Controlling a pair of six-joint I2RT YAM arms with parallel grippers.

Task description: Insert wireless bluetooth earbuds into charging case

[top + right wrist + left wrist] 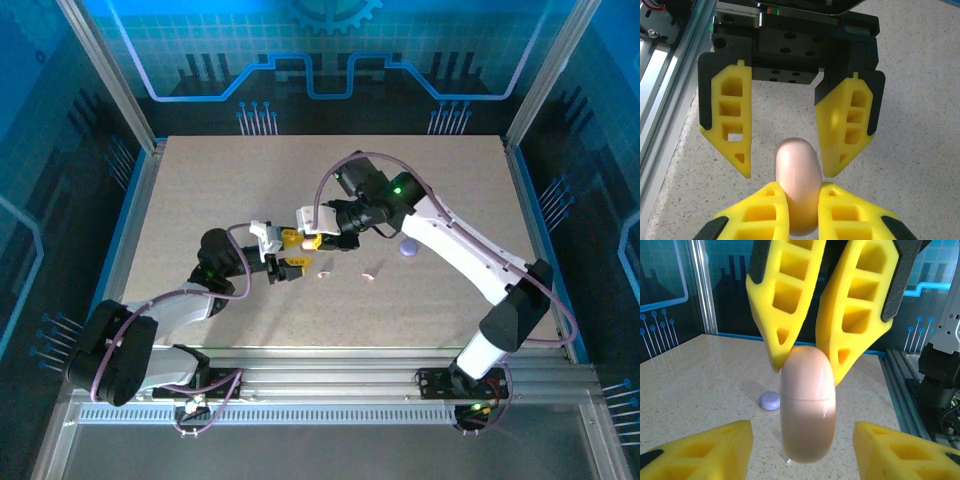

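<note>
Left wrist view: my right hand [807,367] pinches the glossy pale-pink oval charging case [807,410], lid shut, off the table [200,180]; my left hand [802,432] stands half-open around it, gripping nothing. Two tiny pale earbuds [323,273] lie at 5 o'clock of the hands, so no bud is in yet.

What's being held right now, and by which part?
The right pincer pinches the closed pink case by one rounded end. The left pincer stands open around the case's other end, with a gap on both sides.
</note>
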